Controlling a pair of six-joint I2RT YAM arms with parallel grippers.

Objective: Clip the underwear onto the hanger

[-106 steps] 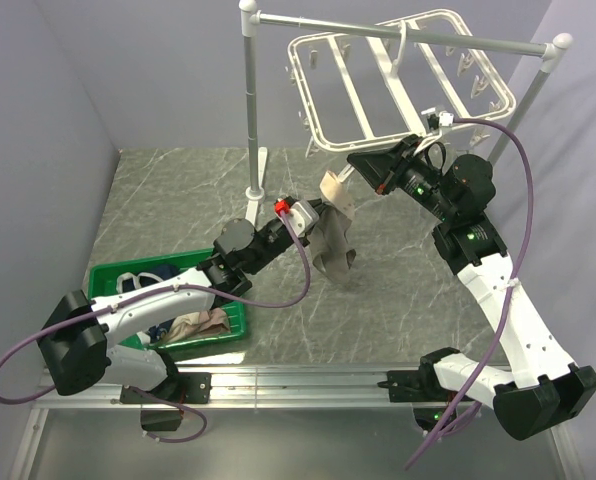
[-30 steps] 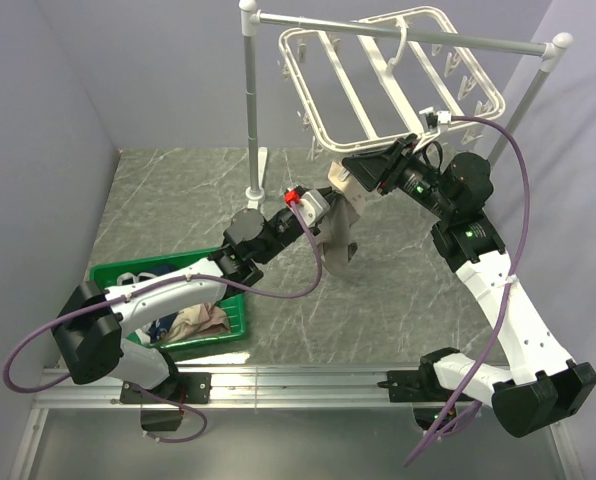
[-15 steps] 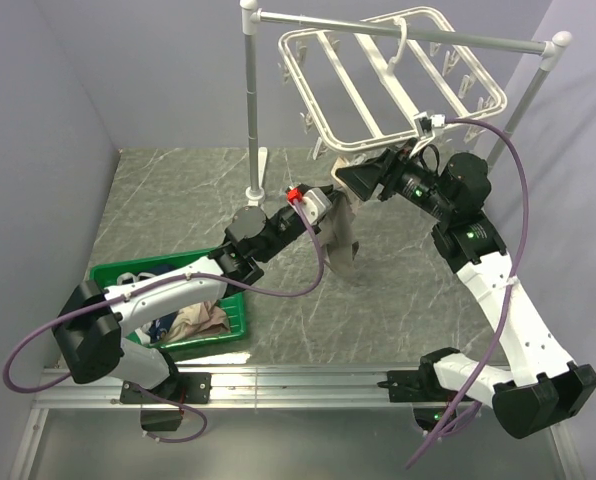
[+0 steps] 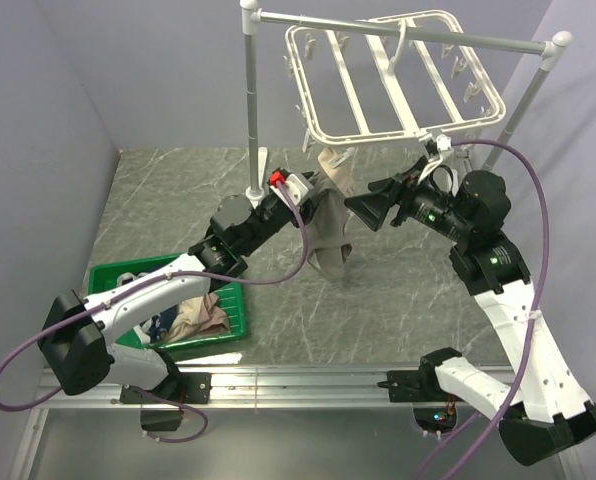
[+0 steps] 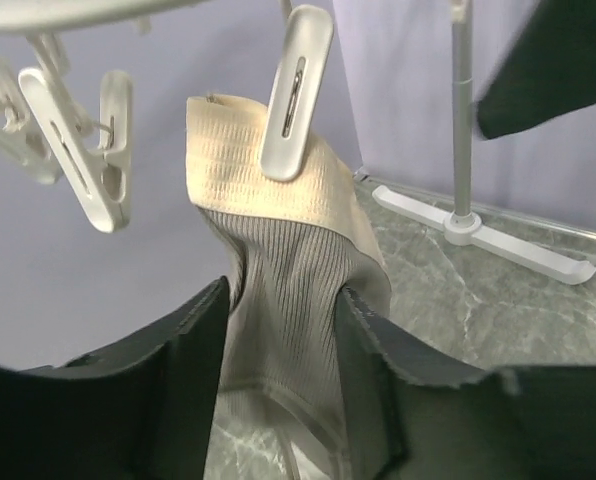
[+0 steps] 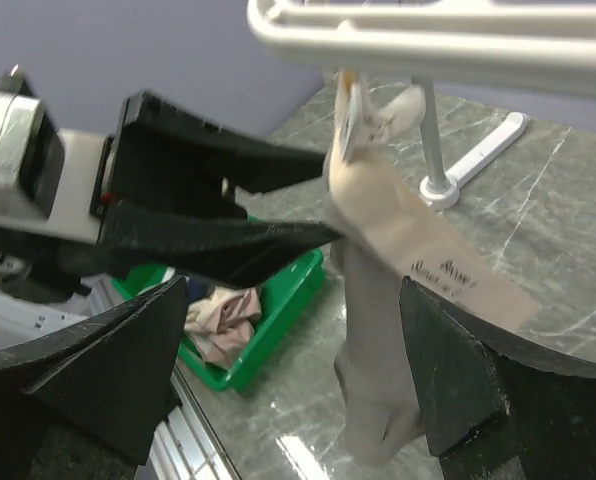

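The taupe underwear (image 4: 330, 225) hangs from a clip (image 5: 296, 90) at the near edge of the white hanger (image 4: 373, 132). The clip pinches its beige waistband (image 5: 263, 170). My left gripper (image 4: 315, 196) is open. Its fingers (image 5: 193, 340) stand on either side of the ribbed fabric below the waistband without squeezing it. My right gripper (image 4: 362, 210) is wide open just right of the underwear (image 6: 383, 290), below the hanger's edge (image 6: 428, 35), with nothing between its fingers (image 6: 128, 370).
The hanger hooks on a white pole rack (image 4: 250, 100) whose foot (image 5: 498, 240) stands behind the underwear. A green bin (image 4: 236, 308) with a pinkish garment (image 4: 200, 322) and a navy one sits at front left. Purple cables loop off both arms.
My left gripper has opened and let go of the underwear. My right gripper has opened wider and drawn down and right from the hanger, which has swung back. The underwear now hangs by the clip.
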